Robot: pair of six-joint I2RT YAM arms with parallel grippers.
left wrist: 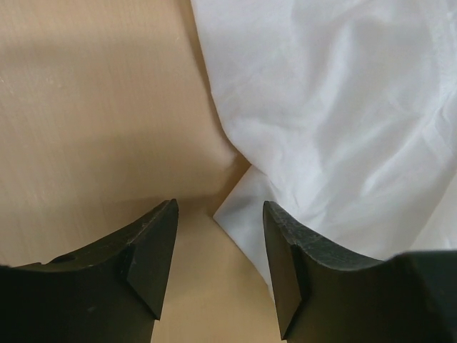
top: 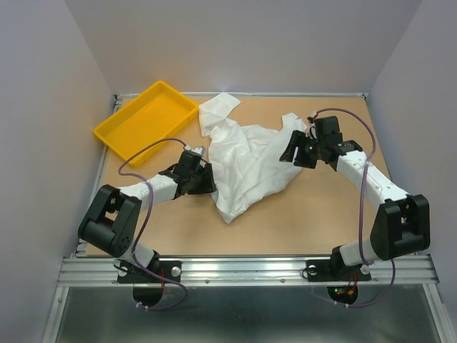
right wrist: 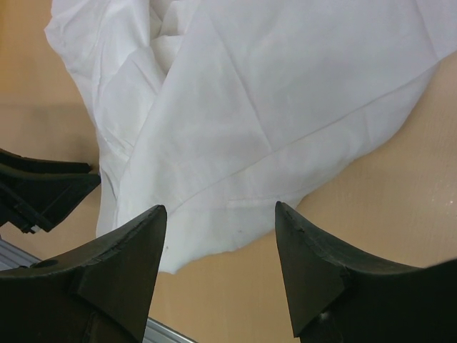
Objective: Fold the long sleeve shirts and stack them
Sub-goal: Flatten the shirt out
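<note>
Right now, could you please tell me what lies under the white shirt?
Around the white shirt only the wooden table shows, and the shirt lies directly on it. Whatever sits beneath its crumpled middle is covered, so I cannot tell.

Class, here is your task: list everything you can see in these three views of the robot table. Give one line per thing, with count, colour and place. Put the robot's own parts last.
white shirt: one crumpled heap, white, middle of the table
yellow tray: one, yellow, far left corner of the table
table: one, tan, under everything
metal rail: one, silver, along the near edge
left arm: one, black and white, near left
right arm: one, black and white, near right
left gripper: one, black, open at the shirt's left edge
right gripper: one, black, open at the shirt's right edge
</note>
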